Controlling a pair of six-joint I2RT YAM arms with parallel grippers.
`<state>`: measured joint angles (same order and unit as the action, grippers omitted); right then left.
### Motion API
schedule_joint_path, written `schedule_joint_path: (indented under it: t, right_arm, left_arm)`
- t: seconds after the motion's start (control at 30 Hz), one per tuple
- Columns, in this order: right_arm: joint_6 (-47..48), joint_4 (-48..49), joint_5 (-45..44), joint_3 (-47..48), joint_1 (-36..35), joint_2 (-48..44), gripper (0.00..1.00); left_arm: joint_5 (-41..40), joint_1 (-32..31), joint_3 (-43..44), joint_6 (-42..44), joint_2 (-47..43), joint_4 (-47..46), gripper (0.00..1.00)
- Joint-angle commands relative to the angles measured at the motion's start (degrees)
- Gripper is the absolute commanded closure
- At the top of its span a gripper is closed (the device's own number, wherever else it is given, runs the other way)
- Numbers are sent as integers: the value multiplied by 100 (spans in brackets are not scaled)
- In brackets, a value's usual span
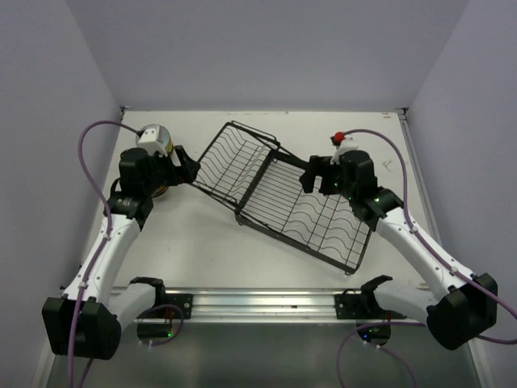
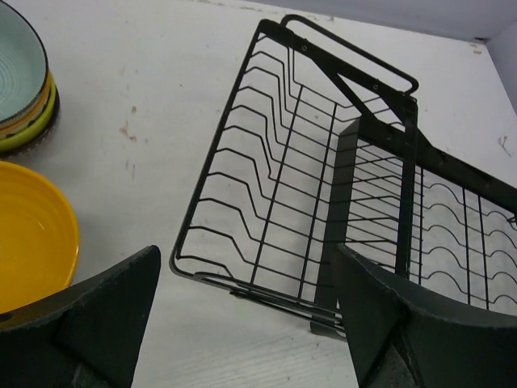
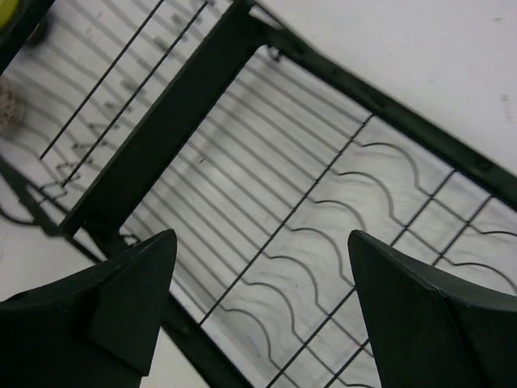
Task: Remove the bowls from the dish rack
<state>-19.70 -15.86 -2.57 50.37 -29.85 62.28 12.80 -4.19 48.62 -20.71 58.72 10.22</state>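
Note:
The black wire dish rack (image 1: 260,181) lies open at the table's middle, and no bowl shows inside it. To its left, the left wrist view shows an orange-yellow bowl (image 2: 32,234) on the table. Behind that bowl is a stack of bowls topped by a pale teal one (image 2: 18,69). In the top view the left arm hides most of these bowls. My left gripper (image 1: 187,171) (image 2: 248,267) is open and empty, just off the basket section's left corner (image 2: 355,89). Over the flat wavy section (image 3: 339,218), my right gripper (image 1: 311,178) (image 3: 262,242) hangs open with nothing in it.
A small red-capped thing (image 1: 340,137) sits on top of the right wrist. White walls close the table on three sides. A metal rail (image 1: 250,303) runs along the near edge between the arm bases. Purple cables loop off both arms.

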Motion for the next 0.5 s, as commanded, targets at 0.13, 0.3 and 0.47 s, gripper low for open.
schedule_joint_path:
  t: [0.13,0.3,0.47]
  right_arm:
    - [-139,-23,908,404,805,48,1]
    - [-51,-162,276,237,805,-146,1]
    - [-138,-480,-226,96,805,-514,1]
  left_arm:
    - [-216,-144,60,243,-397,-275,9]
    - [-1119,-153,297,225,-519,191,0]
    - [-1218,-153,69,173,-888,-37,0]
